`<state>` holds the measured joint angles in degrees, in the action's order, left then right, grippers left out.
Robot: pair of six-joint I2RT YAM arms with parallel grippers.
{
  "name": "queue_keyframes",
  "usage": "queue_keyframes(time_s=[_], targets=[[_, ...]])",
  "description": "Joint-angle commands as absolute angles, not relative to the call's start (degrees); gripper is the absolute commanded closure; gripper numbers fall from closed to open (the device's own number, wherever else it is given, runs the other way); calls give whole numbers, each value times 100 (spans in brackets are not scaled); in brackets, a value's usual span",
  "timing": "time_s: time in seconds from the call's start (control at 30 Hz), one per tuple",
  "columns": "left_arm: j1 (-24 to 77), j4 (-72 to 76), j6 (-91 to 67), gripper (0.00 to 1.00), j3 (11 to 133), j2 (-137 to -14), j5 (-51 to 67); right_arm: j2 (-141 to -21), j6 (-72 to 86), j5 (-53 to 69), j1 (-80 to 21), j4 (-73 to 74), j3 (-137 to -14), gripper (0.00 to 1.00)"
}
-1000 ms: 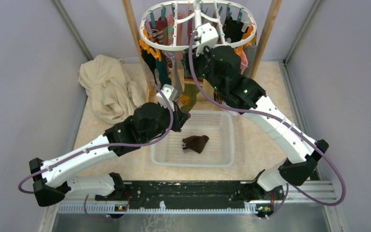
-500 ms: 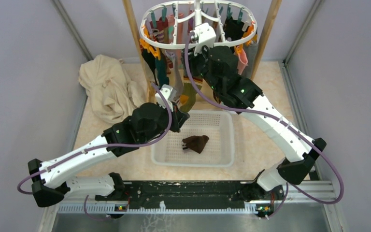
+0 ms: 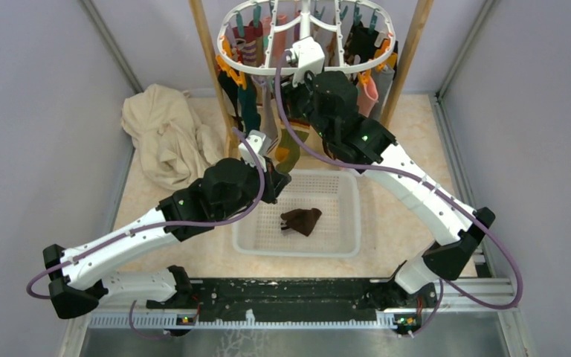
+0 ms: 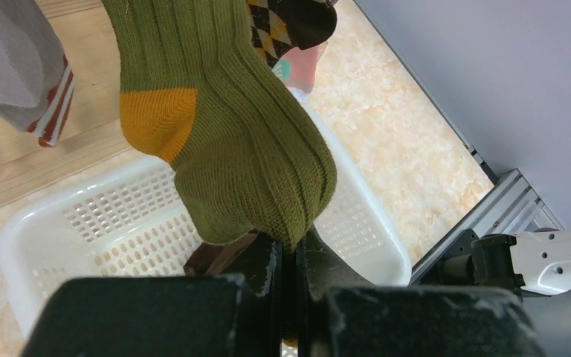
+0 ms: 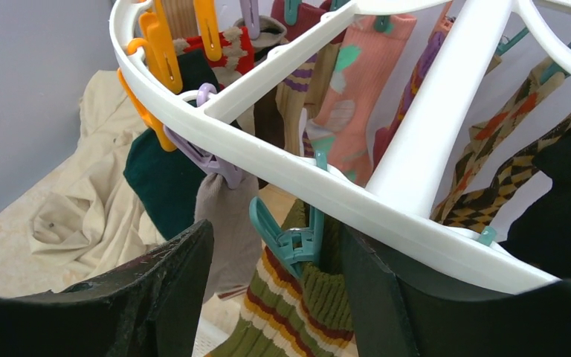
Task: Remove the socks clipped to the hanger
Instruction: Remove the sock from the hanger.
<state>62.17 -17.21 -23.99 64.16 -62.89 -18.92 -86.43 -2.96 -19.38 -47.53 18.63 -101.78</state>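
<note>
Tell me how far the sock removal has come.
Done: one brown sock lies in the white basket. In hand: the left gripper is shut on the toe of the olive sock, while the right gripper stands open around the teal clip at a striped cuff. Left: many socks hang clipped on the hanger.

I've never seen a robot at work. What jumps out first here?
A white hanger crowded with colourful socks hangs at the back. The left gripper pinches the toe of an olive-green sock above a white basket; the right gripper, open, straddles a teal clip on the rim.
</note>
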Motion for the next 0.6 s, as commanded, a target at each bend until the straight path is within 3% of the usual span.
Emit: queue_keyframes(time_s=[0.0, 0.33, 0.57], targets=[[6243, -1753, -2435, 96, 6528, -6181, -1936, -8515, -391, -2044, -4773, 1036, -10364, 37], [6244, -1775, -2452, 96, 6498, -6154, -1917, -8514, -389, -2057, -4773, 779, -10291, 44], [6243, -1792, -2494, 96, 6433, -6109, -1918, -8457, -369, -2053, -4772, 538, -10071, 65]])
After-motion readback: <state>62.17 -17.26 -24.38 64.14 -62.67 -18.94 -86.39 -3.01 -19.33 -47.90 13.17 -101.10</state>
